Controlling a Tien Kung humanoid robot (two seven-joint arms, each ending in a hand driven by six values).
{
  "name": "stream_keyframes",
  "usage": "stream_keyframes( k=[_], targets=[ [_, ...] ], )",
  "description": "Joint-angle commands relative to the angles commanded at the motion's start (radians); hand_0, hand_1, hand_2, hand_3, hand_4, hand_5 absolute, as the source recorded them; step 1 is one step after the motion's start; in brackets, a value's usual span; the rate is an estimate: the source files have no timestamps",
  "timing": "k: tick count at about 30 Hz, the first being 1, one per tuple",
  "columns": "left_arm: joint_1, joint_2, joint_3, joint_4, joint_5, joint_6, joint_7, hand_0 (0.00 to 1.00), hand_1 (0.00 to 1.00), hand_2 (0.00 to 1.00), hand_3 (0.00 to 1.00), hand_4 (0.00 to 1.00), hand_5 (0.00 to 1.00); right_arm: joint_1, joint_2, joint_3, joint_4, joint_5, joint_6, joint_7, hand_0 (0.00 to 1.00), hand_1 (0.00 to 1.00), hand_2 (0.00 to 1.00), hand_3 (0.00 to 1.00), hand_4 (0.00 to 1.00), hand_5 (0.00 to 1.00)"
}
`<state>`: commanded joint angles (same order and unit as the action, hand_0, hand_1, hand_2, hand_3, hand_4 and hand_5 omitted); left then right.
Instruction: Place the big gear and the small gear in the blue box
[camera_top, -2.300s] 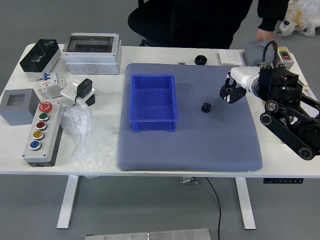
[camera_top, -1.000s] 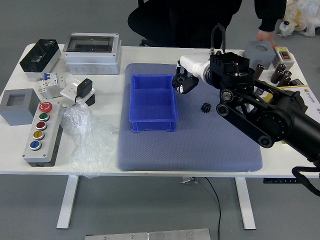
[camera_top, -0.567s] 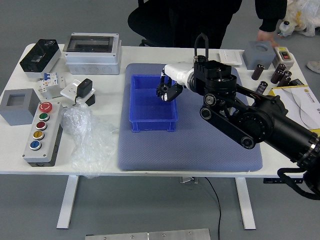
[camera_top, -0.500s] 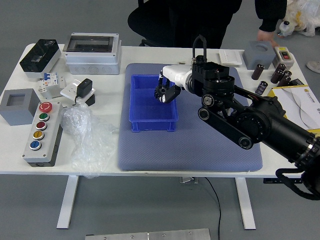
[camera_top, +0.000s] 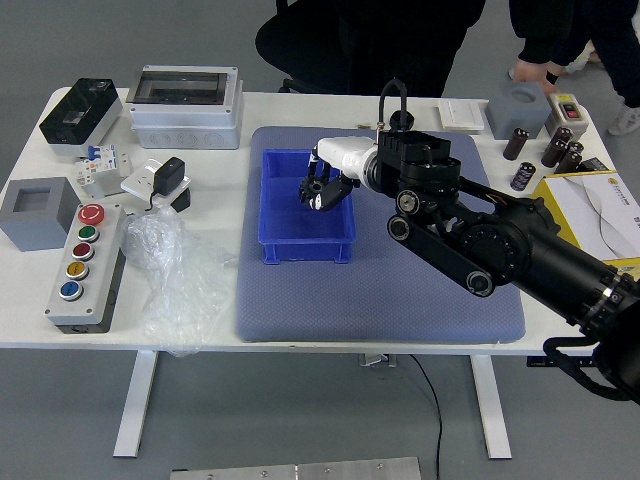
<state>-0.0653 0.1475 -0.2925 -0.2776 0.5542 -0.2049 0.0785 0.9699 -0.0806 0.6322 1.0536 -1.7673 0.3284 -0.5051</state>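
Observation:
The right hand (camera_top: 316, 184) reaches in from the right and hangs over the blue box (camera_top: 305, 252), near the upper right part of its opening. Its black fingers are closed around a dark round piece that looks like the big gear (camera_top: 319, 194); fingers and piece blend, so its outline is hard to separate. The small gear is hidden behind the right arm. No part of the left arm shows.
A grey-blue mat (camera_top: 380, 310) lies under the box. Left stand a button panel (camera_top: 88, 265), plastic bag (camera_top: 175, 280) and grey block (camera_top: 40, 213). Behind are an enclosure (camera_top: 185, 105) and a black round part (camera_top: 402, 120). A person's hand (camera_top: 530, 72) rests by the far right corner.
My right hand has carried the dark piece leftward from the mat's right side to over the box. The arm now covers the small gear. A shoe has appeared at the upper right.

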Motion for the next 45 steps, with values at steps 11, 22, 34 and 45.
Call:
stream_keyframes(
  k=[11, 22, 34, 45],
  targets=[
    [0.002, 0.0, -0.005, 0.0, 0.003, 0.0, 0.0, 0.867, 0.844, 0.837, 0.798, 0.613, 0.378, -0.002, -0.006, 0.017, 0.002, 0.008, 0.019, -0.005, 0.319, 0.434, 0.594, 0.707, 0.771, 0.358],
    [0.002, 0.0, -0.01, 0.0, 0.005, 0.0, 0.0, 0.867, 0.843, 0.837, 0.798, 0.612, 0.378, -0.002, -0.009, 0.022, 0.002, 0.015, 0.034, -0.008, 0.337, 0.455, 0.636, 0.804, 0.843, 0.416],
    [0.005, 0.0, -0.02, 0.0, 0.009, 0.0, 0.0, 0.867, 0.842, 0.836, 0.799, 0.612, 0.379, -0.004, -0.047, 0.034, 0.027, 0.006, 0.04, -0.013, 0.341, 0.456, 0.628, 0.79, 0.86, 0.442],
    [0.012, 0.003, -0.045, -0.001, 0.02, 0.0, 0.0, 0.867, 0.842, 0.836, 0.799, 0.612, 0.379, -0.027, -0.134, 0.039, 0.059, 0.006, 0.055, -0.02, 0.344, 0.456, 0.621, 0.773, 0.859, 0.441]
  ],
)
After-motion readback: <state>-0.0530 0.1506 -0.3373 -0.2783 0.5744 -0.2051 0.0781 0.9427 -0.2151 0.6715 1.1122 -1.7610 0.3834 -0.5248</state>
